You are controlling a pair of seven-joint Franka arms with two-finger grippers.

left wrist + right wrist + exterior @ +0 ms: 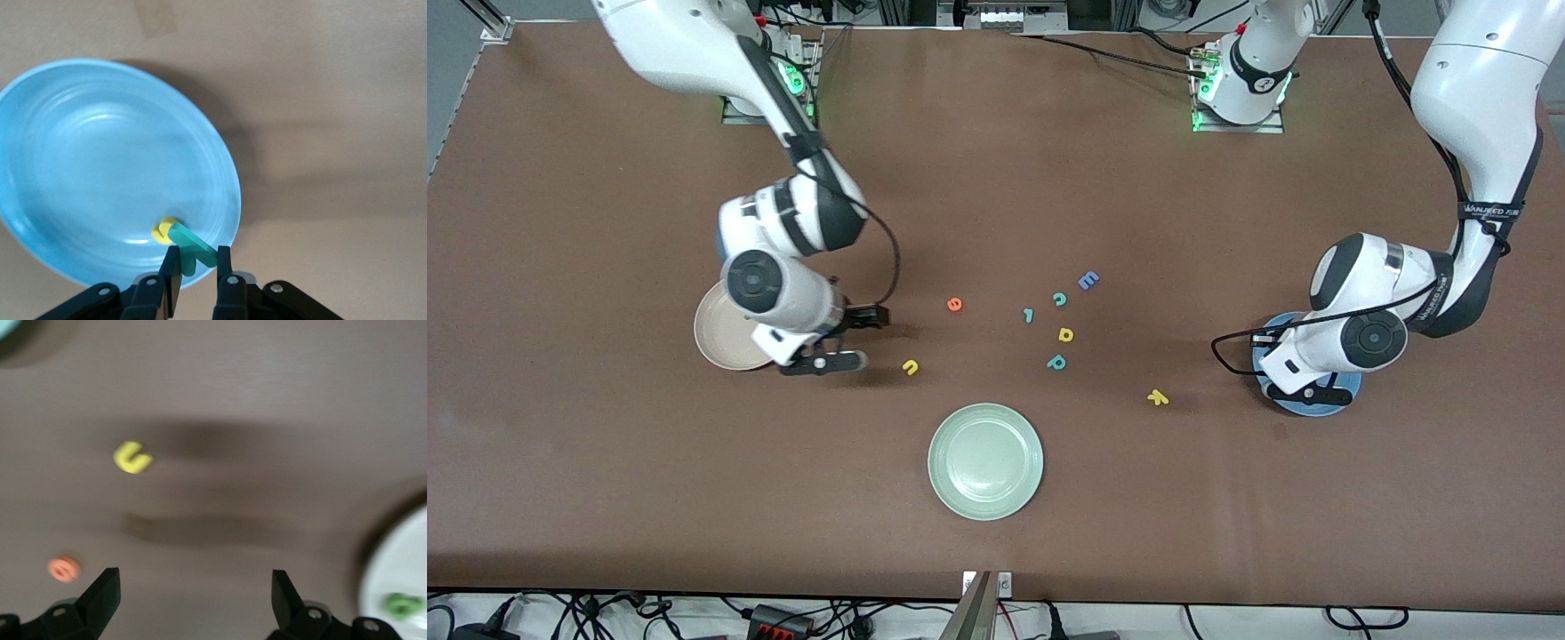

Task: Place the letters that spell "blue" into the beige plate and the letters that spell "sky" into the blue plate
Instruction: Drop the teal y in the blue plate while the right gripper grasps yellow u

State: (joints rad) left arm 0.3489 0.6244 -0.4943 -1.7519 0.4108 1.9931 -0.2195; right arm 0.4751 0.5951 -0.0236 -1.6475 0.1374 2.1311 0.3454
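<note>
Decoy letters (1060, 299) beside mint plate (985, 461).

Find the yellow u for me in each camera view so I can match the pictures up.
Front view: the yellow u lies on the brown table, beside the right gripper, nearer the camera than the orange e.
Right wrist view: the yellow u shows above the open fingers.
Left wrist view: not in it.
Shared landmark: the orange e, close to the u in both views.
</note>
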